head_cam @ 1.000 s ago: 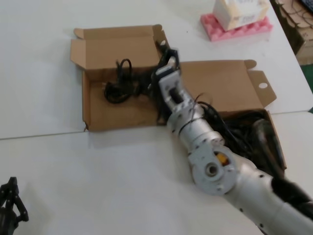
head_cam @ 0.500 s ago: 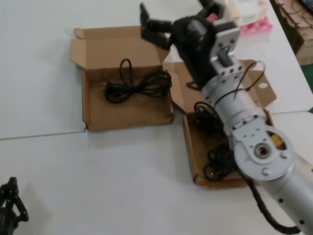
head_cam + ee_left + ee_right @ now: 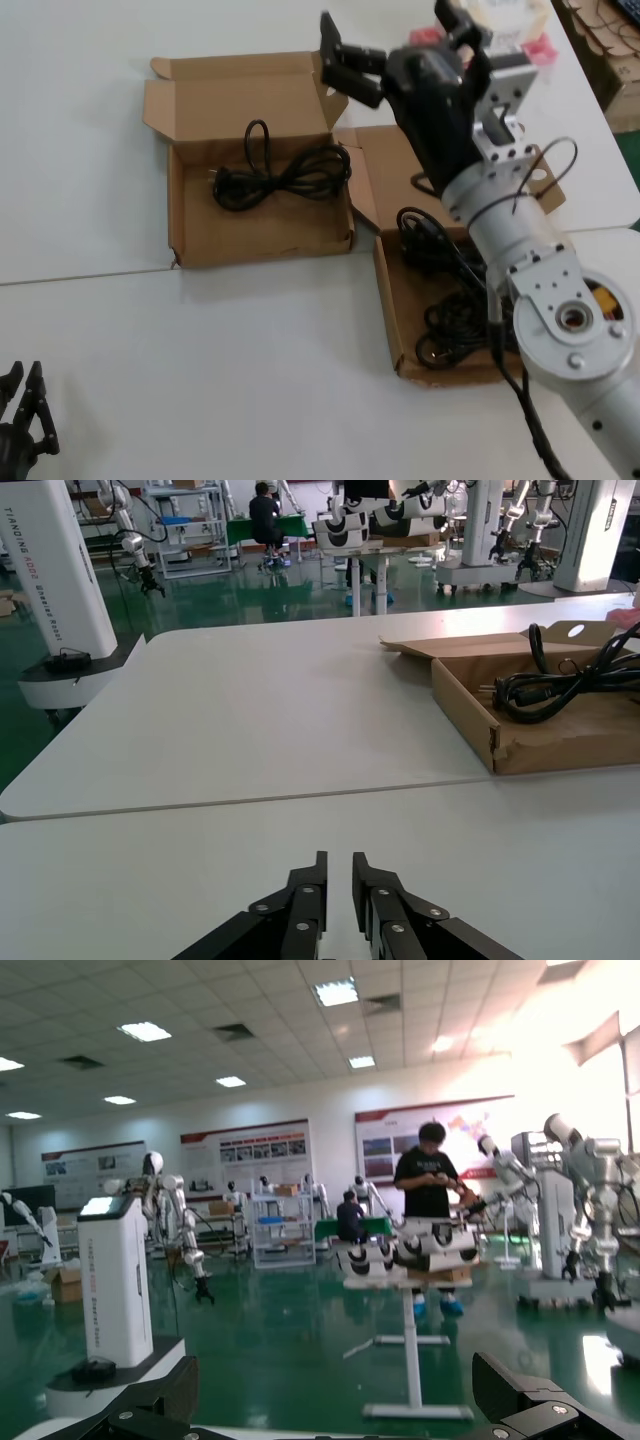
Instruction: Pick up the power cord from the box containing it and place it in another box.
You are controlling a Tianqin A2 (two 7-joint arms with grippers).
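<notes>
My right end effector (image 3: 400, 45) hangs empty, fingers apart, above the far surface; the slim black power cord (image 3: 280, 175) lies inside the left brown cardboard box (image 3: 190, 240). Looks delivered to me.

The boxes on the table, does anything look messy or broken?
Nothing looks broken. The left box holds one power cord in loose loops. The right box has a tangle of black cables; loops reach its front wall. The right gripper is raised, open and empty; the left gripper waits nearby.

Glossy green floor (image 3: 290, 1340), ceiling light panels (image 3: 337, 992), white table (image 3: 270, 700)
</notes>
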